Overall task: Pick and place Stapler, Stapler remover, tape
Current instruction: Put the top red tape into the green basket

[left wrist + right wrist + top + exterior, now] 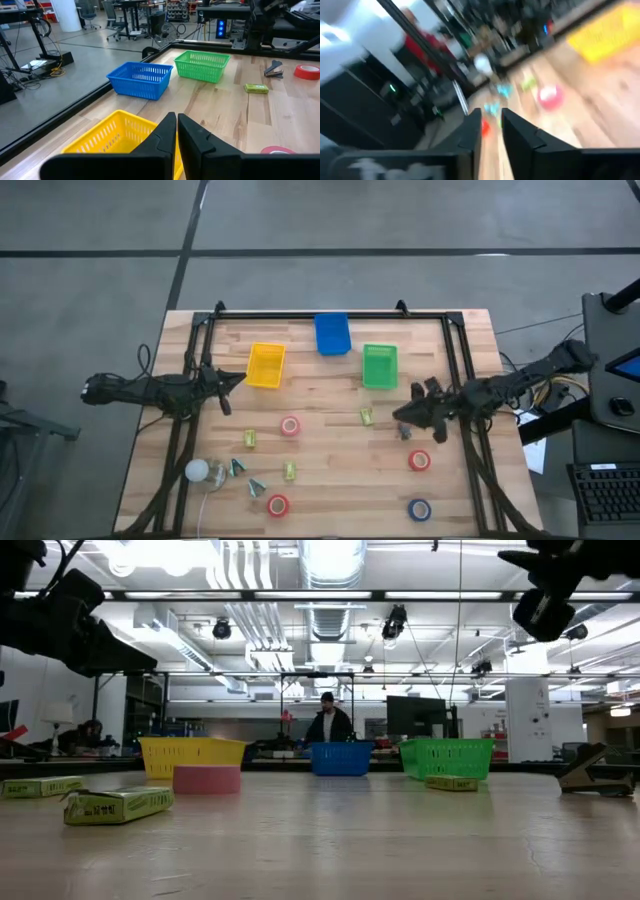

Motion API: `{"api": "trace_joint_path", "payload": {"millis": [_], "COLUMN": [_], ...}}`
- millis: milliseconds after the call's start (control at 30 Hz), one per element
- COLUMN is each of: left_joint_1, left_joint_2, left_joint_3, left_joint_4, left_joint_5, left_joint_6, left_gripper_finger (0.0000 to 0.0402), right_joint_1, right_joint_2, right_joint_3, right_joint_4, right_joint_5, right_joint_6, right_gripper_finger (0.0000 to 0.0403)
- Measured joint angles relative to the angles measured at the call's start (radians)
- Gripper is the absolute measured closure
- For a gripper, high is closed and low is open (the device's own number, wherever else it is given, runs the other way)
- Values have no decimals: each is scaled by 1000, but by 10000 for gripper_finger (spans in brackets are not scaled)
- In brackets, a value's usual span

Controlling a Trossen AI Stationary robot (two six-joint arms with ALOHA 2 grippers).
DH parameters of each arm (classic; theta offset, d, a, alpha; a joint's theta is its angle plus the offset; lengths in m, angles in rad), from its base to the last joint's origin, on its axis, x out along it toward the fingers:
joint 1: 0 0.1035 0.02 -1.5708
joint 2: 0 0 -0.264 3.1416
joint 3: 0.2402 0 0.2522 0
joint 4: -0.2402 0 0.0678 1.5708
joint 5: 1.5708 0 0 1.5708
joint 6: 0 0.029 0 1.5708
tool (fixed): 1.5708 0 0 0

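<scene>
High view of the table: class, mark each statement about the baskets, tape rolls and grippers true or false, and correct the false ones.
1. The blue basket stands between the yellow basket and the green basket. True.
2. Four tape rolls lie on the table, three red and one blue. True: red tape rolls at and, the blue tape roll near the front right.
3. A red tape roll lies inside the yellow basket. False: all three baskets look empty.
4. The left gripper holds a stapler. False: its fingers are shut on nothing, beside the yellow basket.
5. The right gripper is beside the yellow basket. False: it hangs near the green basket.
</scene>
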Motion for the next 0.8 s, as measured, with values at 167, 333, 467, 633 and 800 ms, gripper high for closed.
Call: {"api": "trace_joint_path", "payload": {"millis": [167,333,467,633,800], "left_joint_1": [0,0,0,0,0], "left_joint_2": [0,0,0,0,0], "left_joint_3": [0,0,0,0,0], "left_joint_4": [0,0,0,0,0], "left_joint_5": [0,0,0,0,0], "left_joint_6": [0,0,0,0,0], "left_gripper_finger": [381,381,381,381,381], "right_joint_1": [131,253,348,412,436], "right_joint_2": [219,423,571,742,879], "right_joint_3": [197,382,515,671,779], "right_joint_4": [-345,-613,-820,-1109,-1227], "right_joint_5": [47,79,91,87,44], "right_joint_6": [230,441,573,743,785], "right_gripper_finger": [260,217,208,214,224]}}
